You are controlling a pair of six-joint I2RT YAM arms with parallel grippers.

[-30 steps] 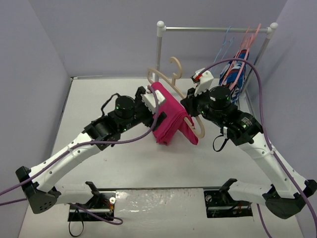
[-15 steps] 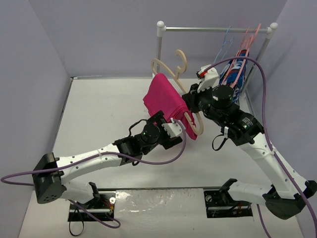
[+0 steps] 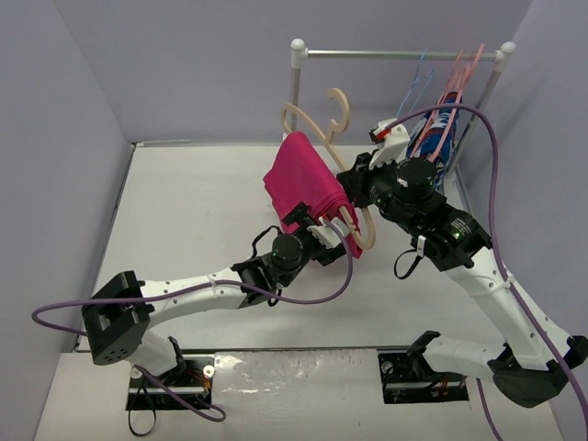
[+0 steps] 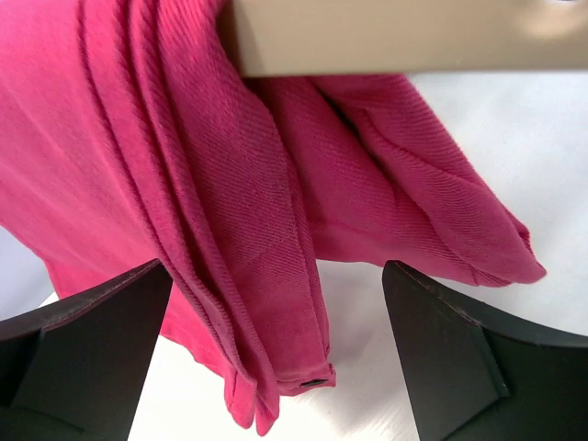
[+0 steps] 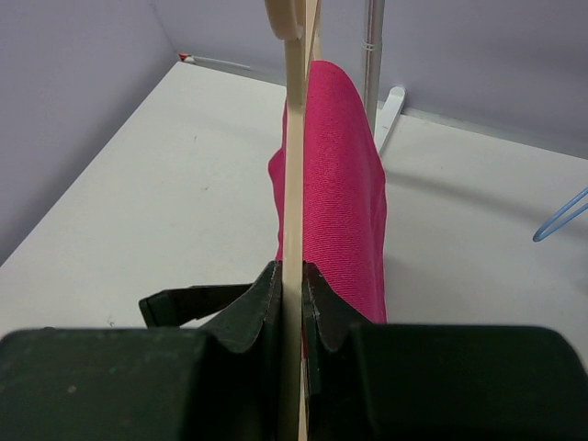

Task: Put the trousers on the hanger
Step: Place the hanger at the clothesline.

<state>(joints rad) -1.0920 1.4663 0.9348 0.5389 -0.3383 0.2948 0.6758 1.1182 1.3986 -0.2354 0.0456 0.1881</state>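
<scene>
Left arm [image 3: 184, 289]: stretched low from its base at the near left, reaching forward and right over the middle of the worktop [image 3: 184, 211].
Left wrist [image 3: 287, 250]: lifted at the arm's end, tipped upward.
Left gripper [image 3: 323, 225]: fingers [image 4: 83, 349] spread wide, closed on nothing.
Right arm [image 3: 478, 266]: rises from its base at the near right, elbow bent, forearm angled back and left.
Right gripper [image 3: 352, 186]: fingers [image 5: 262, 303] pressed together on the hanger [image 5: 294, 138], which stands edge-on between them.

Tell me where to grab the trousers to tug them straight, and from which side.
Probably pinch the dangling folded hem of the trousers, coming from below. They drape over the hanger bar, ends hanging free, and the open left gripper faces them from underneath.
</scene>
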